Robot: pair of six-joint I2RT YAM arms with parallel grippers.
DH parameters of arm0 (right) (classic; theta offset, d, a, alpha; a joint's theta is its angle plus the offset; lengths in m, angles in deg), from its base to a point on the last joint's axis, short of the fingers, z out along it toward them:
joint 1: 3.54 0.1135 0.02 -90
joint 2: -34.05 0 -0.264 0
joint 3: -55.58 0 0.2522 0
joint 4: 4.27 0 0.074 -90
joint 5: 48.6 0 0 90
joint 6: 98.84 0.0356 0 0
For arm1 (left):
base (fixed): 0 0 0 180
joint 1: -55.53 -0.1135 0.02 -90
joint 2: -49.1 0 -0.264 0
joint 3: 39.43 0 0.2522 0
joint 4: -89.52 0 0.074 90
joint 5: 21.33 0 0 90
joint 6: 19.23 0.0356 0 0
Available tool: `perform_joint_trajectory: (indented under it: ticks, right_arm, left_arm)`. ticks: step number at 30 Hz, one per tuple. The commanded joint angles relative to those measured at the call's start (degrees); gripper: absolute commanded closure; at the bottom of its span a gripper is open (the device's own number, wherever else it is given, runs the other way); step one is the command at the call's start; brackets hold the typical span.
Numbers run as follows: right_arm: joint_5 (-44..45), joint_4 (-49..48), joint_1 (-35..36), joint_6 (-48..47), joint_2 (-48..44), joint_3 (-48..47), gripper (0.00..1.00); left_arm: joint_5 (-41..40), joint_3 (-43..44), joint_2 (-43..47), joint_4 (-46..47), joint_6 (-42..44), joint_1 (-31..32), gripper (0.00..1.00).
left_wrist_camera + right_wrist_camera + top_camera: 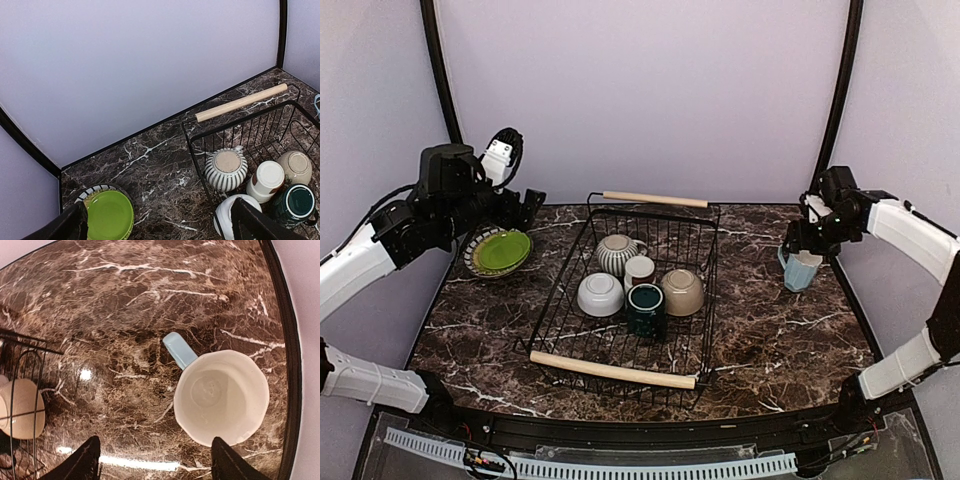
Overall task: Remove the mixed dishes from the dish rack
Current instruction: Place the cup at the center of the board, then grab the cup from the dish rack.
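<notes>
The black wire dish rack point(620, 371) stands mid-table and holds a grey-striped mug point(617, 254), a small white-brown cup point(639, 270), a white bowl point(600, 294), a dark-teal mug point(646, 308) and a beige bowl point(682, 291), all upside down. A green plate point(503, 250) tops a plate stack left of the rack. My left gripper point(527, 208) is open and empty above the table between the stack and the rack. A light-blue mug point(221, 397) stands upright on the table at the right. My right gripper point(155, 472) is open just above it, not holding it.
The left wrist view shows the rack's far wooden handle point(240, 102), the striped mug point(226, 169) and the green plate point(109, 215) over a white-patterned plate rim. The back wall lies close behind the rack. The table's right edge point(285, 340) is next to the blue mug.
</notes>
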Motion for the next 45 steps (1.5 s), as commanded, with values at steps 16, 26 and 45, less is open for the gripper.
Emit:
perform_joint_trajectory:
  ticks: [16,26,45]
  right_arm:
    - [-12.91,-13.16,2.93,4.86,-17.31,11.50,0.15]
    - [-10.42,-13.70,2.93,3.93,-21.49,15.82,0.14]
    - [-9.73,-15.40,2.94,2.25,-27.84,21.19,0.13]
  left_arm:
    - [16.48,4.67,-10.14,-3.11,-7.17,6.10,0.01]
    - [16.36,13.64,-24.07,-7.52,-28.61,15.64,0.01]
    - [0.79,39.75,-51.82,-33.73,-46.87,23.54,0.01]
